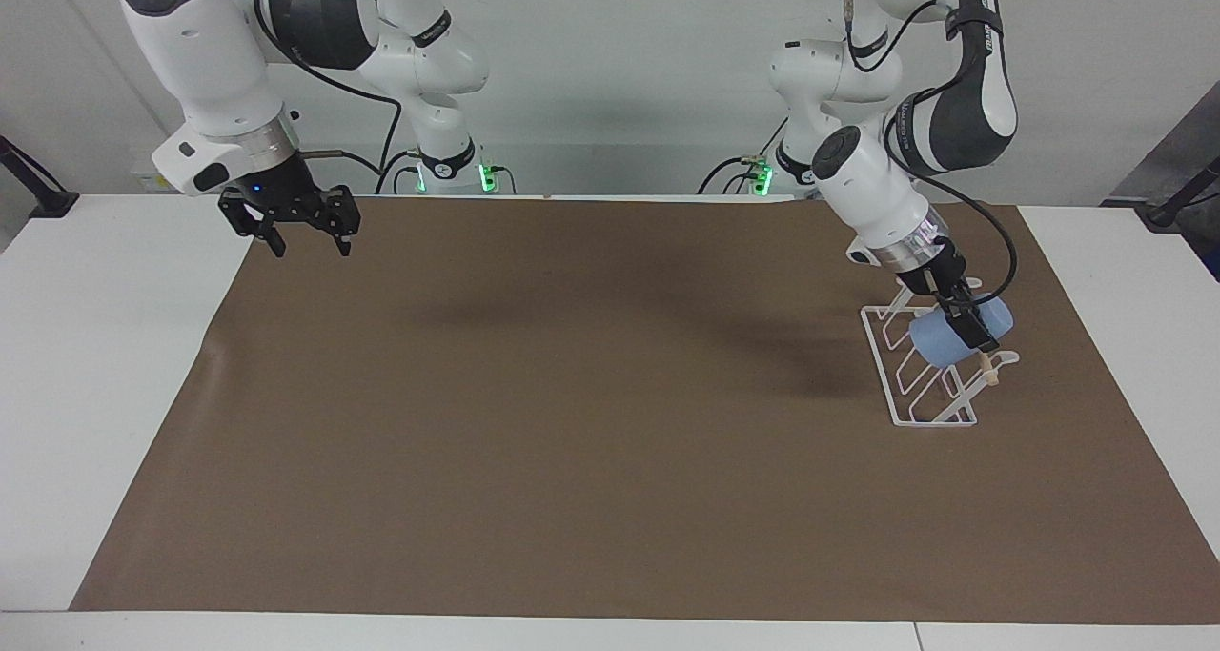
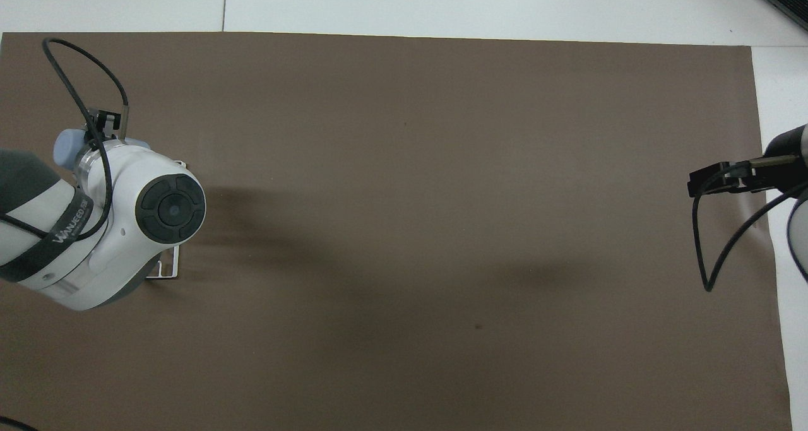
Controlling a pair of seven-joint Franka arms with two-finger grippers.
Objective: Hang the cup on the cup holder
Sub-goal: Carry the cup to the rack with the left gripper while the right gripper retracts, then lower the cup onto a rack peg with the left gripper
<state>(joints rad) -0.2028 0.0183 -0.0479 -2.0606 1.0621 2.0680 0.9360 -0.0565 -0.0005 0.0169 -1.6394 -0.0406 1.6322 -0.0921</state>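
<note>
Facing view | left gripper [image 1: 970, 329] clamps cup [image 1: 939, 339] on cup holder [image 1: 915, 384] | right gripper [image 1: 307, 242] spread, empty

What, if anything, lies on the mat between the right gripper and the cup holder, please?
Nothing: in the facing view only bare brown mat stretches from under the right gripper to the cup holder, where the left gripper holds the cup.

Lettering, seemingly "WANJEED", on the left arm's dark band [image 2: 68, 229].
</note>
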